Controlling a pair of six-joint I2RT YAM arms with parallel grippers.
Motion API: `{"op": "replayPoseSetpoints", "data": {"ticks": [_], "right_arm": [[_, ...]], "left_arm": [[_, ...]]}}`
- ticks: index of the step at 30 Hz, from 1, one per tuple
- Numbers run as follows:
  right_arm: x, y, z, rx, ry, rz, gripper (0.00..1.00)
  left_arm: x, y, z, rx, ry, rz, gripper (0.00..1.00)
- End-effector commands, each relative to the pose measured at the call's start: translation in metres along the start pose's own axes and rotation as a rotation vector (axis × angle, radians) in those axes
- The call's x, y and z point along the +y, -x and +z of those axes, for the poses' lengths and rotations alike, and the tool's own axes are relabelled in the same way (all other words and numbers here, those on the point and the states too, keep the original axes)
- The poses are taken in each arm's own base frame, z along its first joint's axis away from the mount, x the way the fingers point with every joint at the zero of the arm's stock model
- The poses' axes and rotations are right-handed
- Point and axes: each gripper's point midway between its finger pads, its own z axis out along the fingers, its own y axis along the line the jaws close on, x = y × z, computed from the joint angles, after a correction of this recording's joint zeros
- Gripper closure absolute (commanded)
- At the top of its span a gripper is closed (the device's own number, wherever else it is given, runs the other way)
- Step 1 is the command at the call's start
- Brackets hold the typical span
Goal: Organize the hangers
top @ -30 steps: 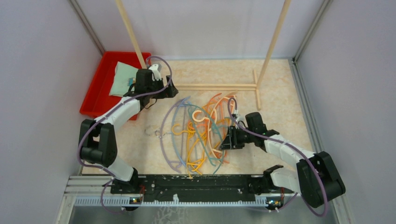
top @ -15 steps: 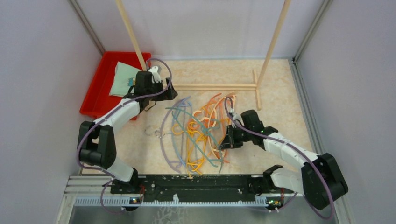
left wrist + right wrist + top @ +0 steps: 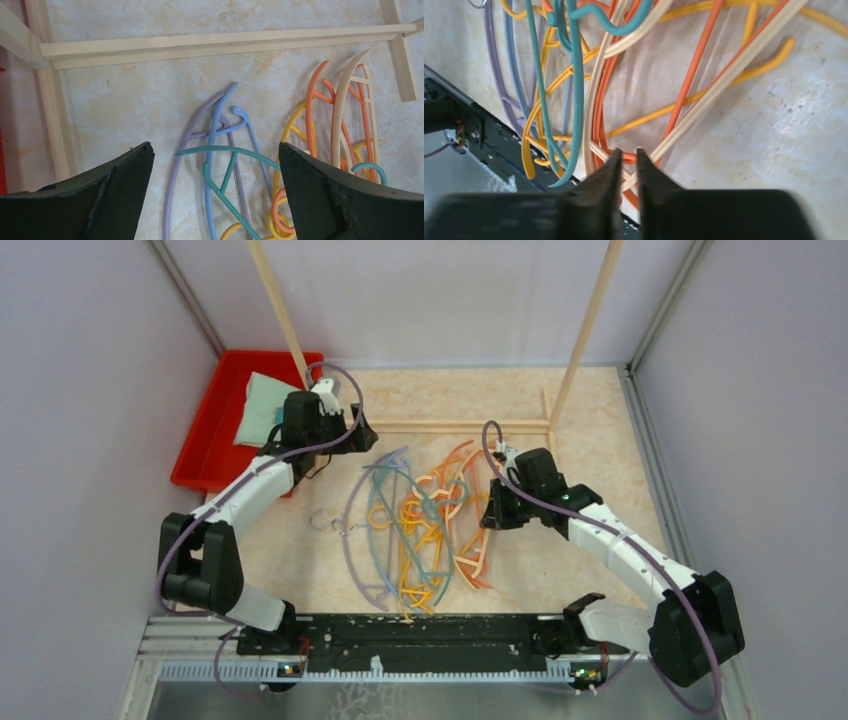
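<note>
— From above, what moved?
— My right gripper (image 3: 490, 517) rose toward twelve o'clock; the hangers (image 3: 420, 530) bunched at its nine o'clock.
— Left wrist?
— My left gripper (image 3: 215, 147) gapes wide, empty.
— Right wrist?
— Nearly shut, empty, above the beige hanger (image 3: 734, 75); untangling's begun.

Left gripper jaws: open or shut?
Open. Left wrist view shows the left gripper with black jaws spread wide; a light blue curved plastic hanger lies below, between them, ungripped.
</note>
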Motion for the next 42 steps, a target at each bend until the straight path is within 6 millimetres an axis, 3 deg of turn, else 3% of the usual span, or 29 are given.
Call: {"op": "replayPoseSetpoints", "data": {"ticks": [1, 9, 12, 15, 20, 24, 27, 30, 34, 42], "right_arm": [[0.009, -0.005, -0.002, 0.018, 0.037, -0.038, 0.66], [0.062, -0.023, -0.018, 0.063, 0.27, -0.071, 0.55], [0.075, -0.033, -0.017, 0.071, 0.294, -0.077, 0.65], [0.084, -0.037, -0.014, 0.069, 0.294, -0.075, 0.71], [0.106, -0.052, -0.004, 0.084, 0.334, -0.05, 0.68], [0.126, -0.067, 0.01, 0.11, 0.326, -0.049, 0.65], [0.126, -0.077, 0.023, 0.12, 0.252, 0.014, 0.6], [0.117, -0.075, 0.03, 0.064, 0.187, 0.137, 0.53], [0.103, -0.065, 0.031, -0.038, 0.085, 0.23, 0.52], [0.101, -0.059, 0.048, -0.072, -0.023, 0.228, 0.51]], "left_arm": [[0.001, 0.007, -0.012, -0.026, 0.021, 0.048, 0.01], [0.01, -0.004, -0.008, 0.011, 0.062, 0.021, 0.01], [0.012, -0.007, -0.008, 0.024, 0.078, 0.015, 0.01], [0.011, -0.014, -0.011, 0.053, 0.098, 0.015, 0.01], [0.006, -0.033, -0.021, 0.074, 0.082, -0.005, 0.01], [0.003, -0.036, -0.024, 0.053, 0.065, -0.006, 0.01], [0.004, -0.031, -0.028, 0.037, 0.072, 0.015, 0.01], [0.004, -0.021, -0.034, -0.004, 0.079, 0.036, 0.01], [-0.001, -0.015, -0.04, -0.034, 0.056, 0.043, 0.01], [-0.007, -0.019, -0.048, -0.042, 0.019, 0.057, 0.01]]}}
